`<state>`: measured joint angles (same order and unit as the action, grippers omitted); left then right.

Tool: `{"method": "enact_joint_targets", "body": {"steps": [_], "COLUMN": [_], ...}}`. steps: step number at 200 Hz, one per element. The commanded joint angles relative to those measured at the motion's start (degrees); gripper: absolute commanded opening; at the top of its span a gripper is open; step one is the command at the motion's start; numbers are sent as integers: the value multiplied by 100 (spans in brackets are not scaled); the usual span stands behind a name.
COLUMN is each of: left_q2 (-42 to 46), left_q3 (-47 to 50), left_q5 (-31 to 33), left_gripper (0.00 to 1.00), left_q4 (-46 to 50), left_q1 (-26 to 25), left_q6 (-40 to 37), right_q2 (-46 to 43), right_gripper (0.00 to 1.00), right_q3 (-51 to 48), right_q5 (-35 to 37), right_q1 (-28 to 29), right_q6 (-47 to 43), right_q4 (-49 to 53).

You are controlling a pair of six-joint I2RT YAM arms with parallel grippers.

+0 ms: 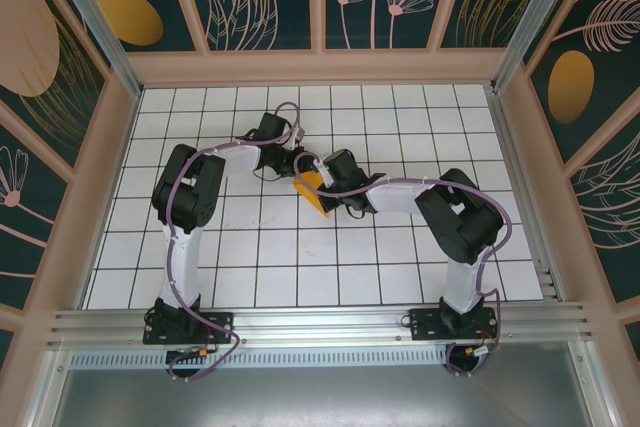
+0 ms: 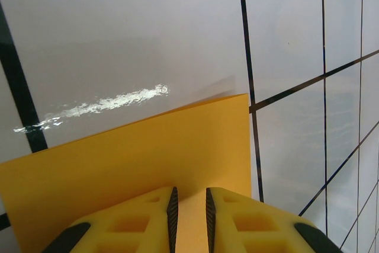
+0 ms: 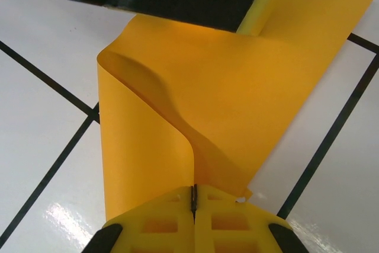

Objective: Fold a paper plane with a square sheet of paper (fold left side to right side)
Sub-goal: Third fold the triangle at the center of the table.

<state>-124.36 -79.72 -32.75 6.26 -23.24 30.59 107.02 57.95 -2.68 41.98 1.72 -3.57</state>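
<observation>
Two claws meet over the square sheet of paper (image 3: 249, 93) at the middle of the tabletop (image 3: 41, 45). The right claw (image 3: 193, 195) is pinched tight on one edge and holds that flap up over the lower layer. The paper bends in a soft, uncreased roll along its left in the right wrist view. From this claw the sheet runs straight away toward the left claw (image 2: 189, 199), which stands at the far edge. Its jaws are a narrow slit apart with paper showing between; I cannot tell whether they bear on it. The next move likely turns on laying the held edge flush on the layer beneath. From above, the sheet (image 1: 313, 194) reads as a small orange wedge between the wrists, its roll hidden.
</observation>
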Motion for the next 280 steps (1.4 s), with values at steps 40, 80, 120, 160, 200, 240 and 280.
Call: {"method": "enact_joint_targets", "body": {"steps": [40,80,120,160,200,240,280], "left_q2": [-245,-241,-212,-212,-212,-212,-177], "left_q3": [115,115,97,108,115,124,124], "left_q5": [235,226,217,210,209,199,200], "left_gripper": [24,24,24,24,24,24,25], "left_q4": [261,253,253,253,235,218,228], "left_q1": [-31,-31,-31,-31,-31,-31,-31], "left_q6": [-155,-158,-150,-151,-150,-141,-171], "right_q2": [42,66,108,125,136,236,269], "right_gripper": [0,0,0,0,0,0,0], "right_q3": [-204,-247,-145,17,82,163,93], "right_q5": [0,-14,10,-4,-58,-93,-77], "right_q1": [-40,-43,-49,-51,-54,-50,-52], "right_q6": [152,180,162,119,128,128,144], "right_q4": [24,18,65,94,36,121,192]}}
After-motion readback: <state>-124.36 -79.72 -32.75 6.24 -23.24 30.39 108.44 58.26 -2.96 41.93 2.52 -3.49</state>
